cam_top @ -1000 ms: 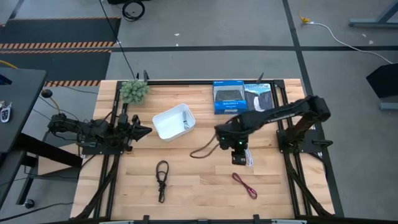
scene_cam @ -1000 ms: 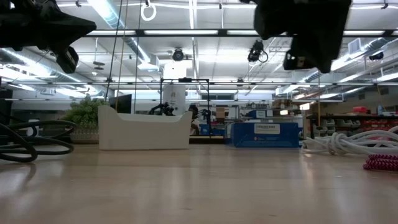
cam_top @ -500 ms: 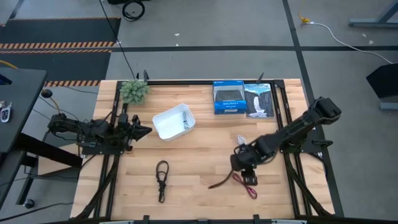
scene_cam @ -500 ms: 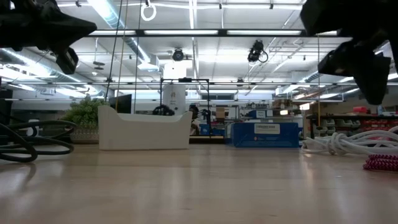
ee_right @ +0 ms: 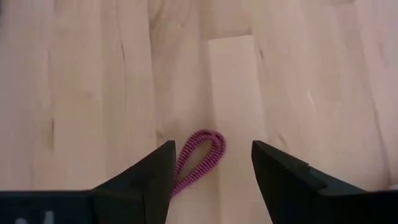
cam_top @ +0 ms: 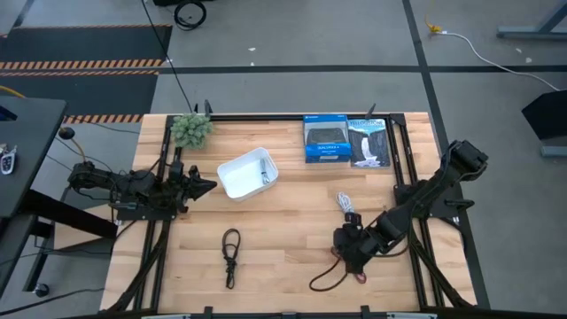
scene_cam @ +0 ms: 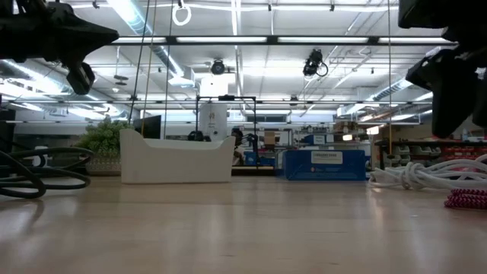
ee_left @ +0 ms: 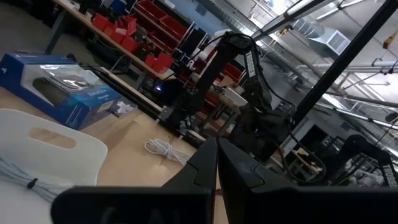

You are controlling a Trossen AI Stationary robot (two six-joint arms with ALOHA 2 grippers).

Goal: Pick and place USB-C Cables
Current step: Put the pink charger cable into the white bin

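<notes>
The dark red cable (ee_right: pixel 199 158) lies flat on the wood, its looped end between the fingers of my open right gripper (ee_right: pixel 212 149), which hovers over it near the table's near right (cam_top: pixel 351 251); only a bit of the dark red cable (cam_top: pixel 359 276) shows there. The white cable (cam_top: pixel 346 204) lies just beyond it. The black cable (cam_top: pixel 231 252) lies near the near edge, left of centre. A grey-blue cable (ee_left: pixel 18 177) rests inside the white bin (cam_top: pixel 248 173). My left gripper (cam_top: pixel 202 186) waits shut at the table's left, beside the bin.
Two blue-and-black retail boxes (cam_top: pixel 345 142) lie along the far edge, and a small green plant (cam_top: pixel 191 129) stands at the far left corner. A thin dark cord (cam_top: pixel 323 282) trails from the right wrist toward the near edge. Bare wood spans the table's middle.
My right gripper has swung from the table's middle toward the near edge and slightly right, coming down over the dark red cable. The thin dark cord trailing from its wrist has moved along with it. The cables on the table have stayed where they were.
</notes>
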